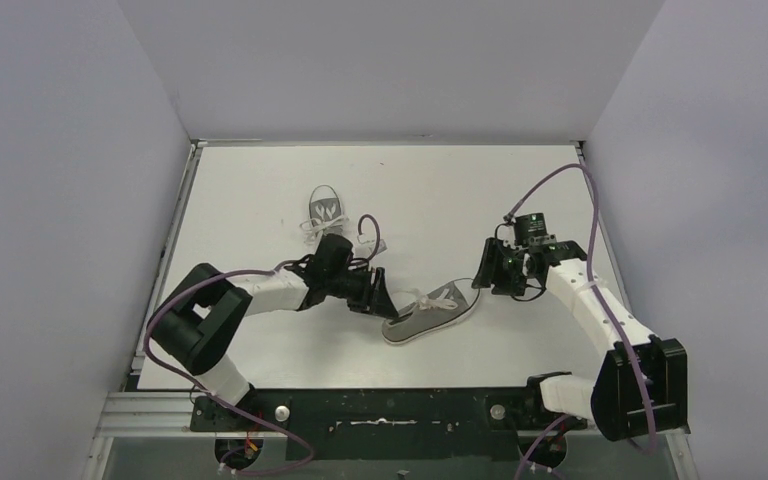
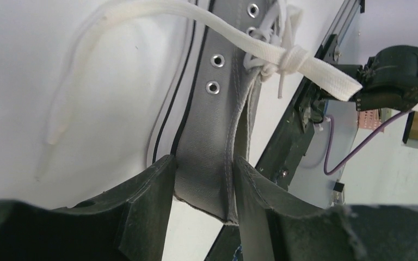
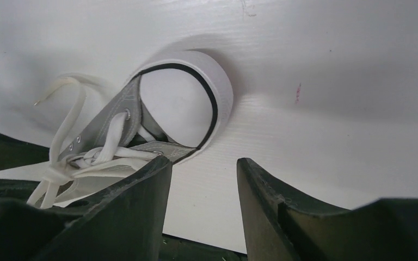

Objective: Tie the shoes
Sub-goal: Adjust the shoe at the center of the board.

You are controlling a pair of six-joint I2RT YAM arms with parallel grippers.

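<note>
I have my left gripper part open at the near shoe's heel, while my right gripper [image 3: 202,168] is gaping empty and probably needs a loose lace [image 2: 250,41] next.

White table [image 1: 260,185] carries two shoes: near shoe [image 1: 440,305], heel between left fingers [image 2: 141,215], toe just ahead of right fingers [image 3: 283,215]; far shoe [image 1: 325,207] apart from both pairs

I have bare desk [image 1: 460,190] along the far right, wide enough for either hand. The near shoe [image 1: 430,312] fills the gap between my left hand [image 1: 380,297] and right hand [image 1: 484,270]; the far shoe [image 1: 326,208] with loose laces [image 1: 309,228] blocks the far left.
</note>
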